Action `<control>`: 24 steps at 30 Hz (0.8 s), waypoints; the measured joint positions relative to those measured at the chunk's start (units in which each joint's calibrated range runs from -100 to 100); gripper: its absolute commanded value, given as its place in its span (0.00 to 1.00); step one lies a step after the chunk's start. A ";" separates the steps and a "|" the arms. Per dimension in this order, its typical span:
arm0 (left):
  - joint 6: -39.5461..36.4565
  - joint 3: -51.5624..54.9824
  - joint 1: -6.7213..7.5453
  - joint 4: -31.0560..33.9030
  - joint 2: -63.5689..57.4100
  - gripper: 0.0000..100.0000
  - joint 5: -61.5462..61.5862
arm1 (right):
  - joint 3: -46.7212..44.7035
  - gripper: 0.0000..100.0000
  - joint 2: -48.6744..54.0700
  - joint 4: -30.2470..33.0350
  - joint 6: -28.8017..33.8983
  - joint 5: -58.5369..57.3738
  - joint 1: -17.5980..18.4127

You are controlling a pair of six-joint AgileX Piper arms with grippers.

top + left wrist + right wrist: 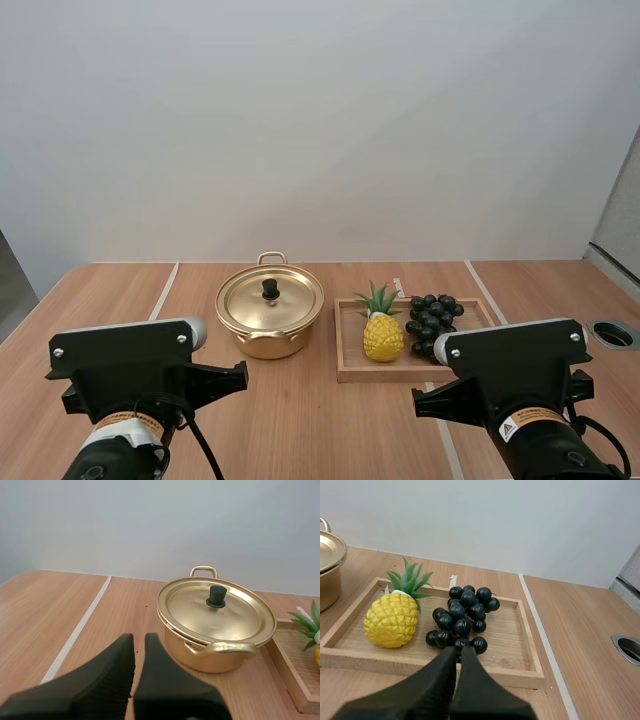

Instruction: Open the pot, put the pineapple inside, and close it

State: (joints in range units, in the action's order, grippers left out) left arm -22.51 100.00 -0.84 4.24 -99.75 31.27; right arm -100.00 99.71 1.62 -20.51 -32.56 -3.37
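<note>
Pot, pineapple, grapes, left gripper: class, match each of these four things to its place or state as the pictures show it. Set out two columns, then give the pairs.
Column one
1. pot
2. pineapple
3. grapes
4. left gripper

Column two
A. on the wooden tray, at the end farther from the pot
B. shut, holding nothing
C. on the table, with its lid on
D. on the wooden tray, at the end nearer the pot

Pairs: 1-C, 2-D, 3-A, 4-B
</note>
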 measured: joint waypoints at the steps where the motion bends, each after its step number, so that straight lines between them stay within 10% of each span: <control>1: -0.29 0.00 0.00 0.14 0.00 0.49 0.00 | 0.00 0.80 0.00 0.26 0.48 0.00 0.00; 2: -0.29 0.00 0.00 0.14 0.00 0.60 0.00 | 0.00 1.00 0.00 0.27 0.69 0.00 0.00; 5: -0.49 0.00 0.00 0.47 0.00 1.00 0.00 | 0.00 1.00 0.00 0.73 1.47 0.00 0.00; 24: 4.09 -5.31 0.00 7.24 0.00 1.00 -7.30 | 0.00 1.00 0.00 4.78 2.08 6.89 0.00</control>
State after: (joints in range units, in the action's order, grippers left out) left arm -18.43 94.69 -0.84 11.48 -99.75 23.97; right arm -100.00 99.71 6.40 -18.43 -25.67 -3.37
